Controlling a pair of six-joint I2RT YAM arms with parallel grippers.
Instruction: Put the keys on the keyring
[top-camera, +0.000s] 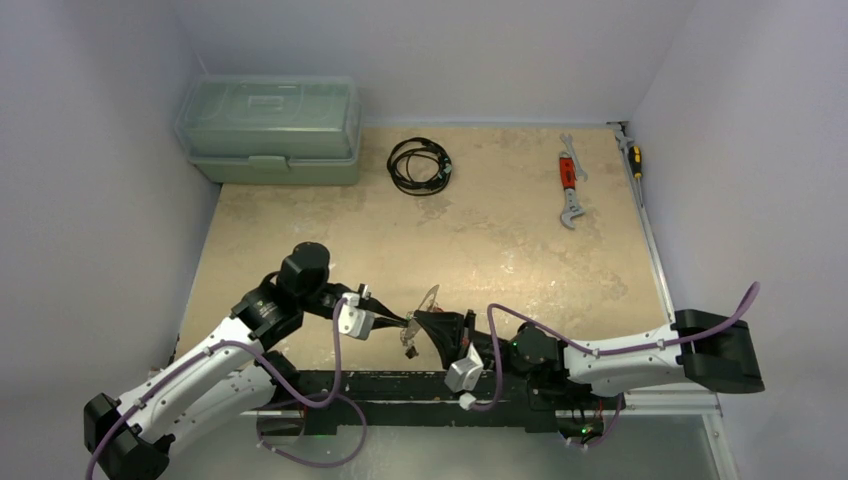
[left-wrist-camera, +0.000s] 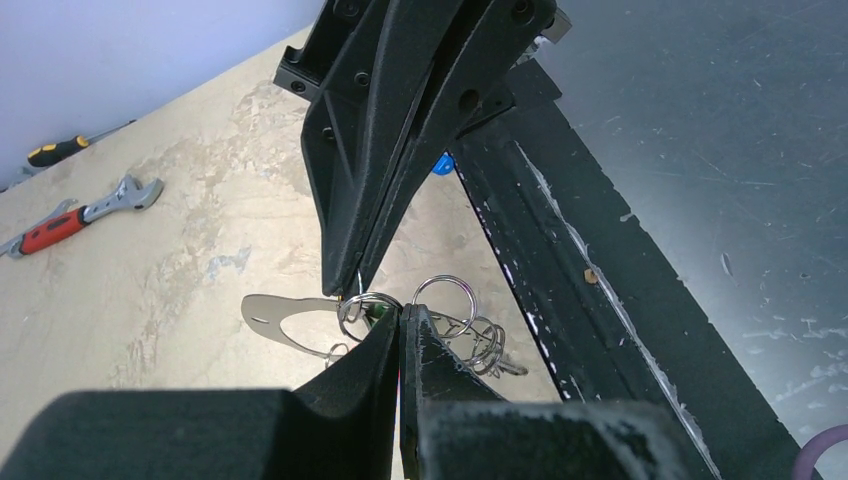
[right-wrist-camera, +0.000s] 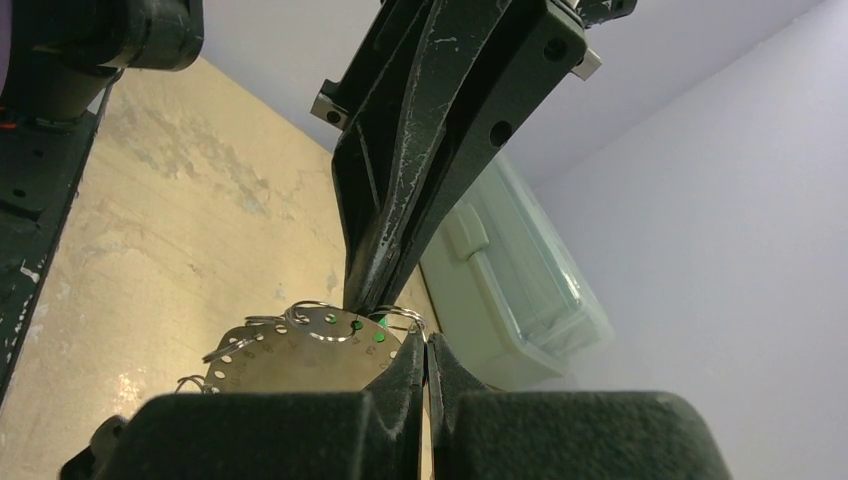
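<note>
The keyring here is a flat silvery plate (top-camera: 428, 298) with an oval cut-out, edge holes and several small split rings, held above the table's near edge. It also shows in the left wrist view (left-wrist-camera: 268, 318) and the right wrist view (right-wrist-camera: 300, 355). My left gripper (top-camera: 404, 324) (left-wrist-camera: 400, 312) is shut, a green key head (left-wrist-camera: 378, 314) at its tip. My right gripper (top-camera: 422, 320) (right-wrist-camera: 427, 340) is shut on a split ring (right-wrist-camera: 405, 318) at the plate's rim. A small key (top-camera: 408, 349) dangles below. Other keys are hidden.
A green toolbox (top-camera: 270, 128) stands at the back left, also in the right wrist view (right-wrist-camera: 510, 290). A black cable coil (top-camera: 418, 165), a red-handled wrench (top-camera: 569, 180) and a screwdriver (top-camera: 634, 160) lie at the back. The black base rail (top-camera: 400, 385) runs just below the grippers.
</note>
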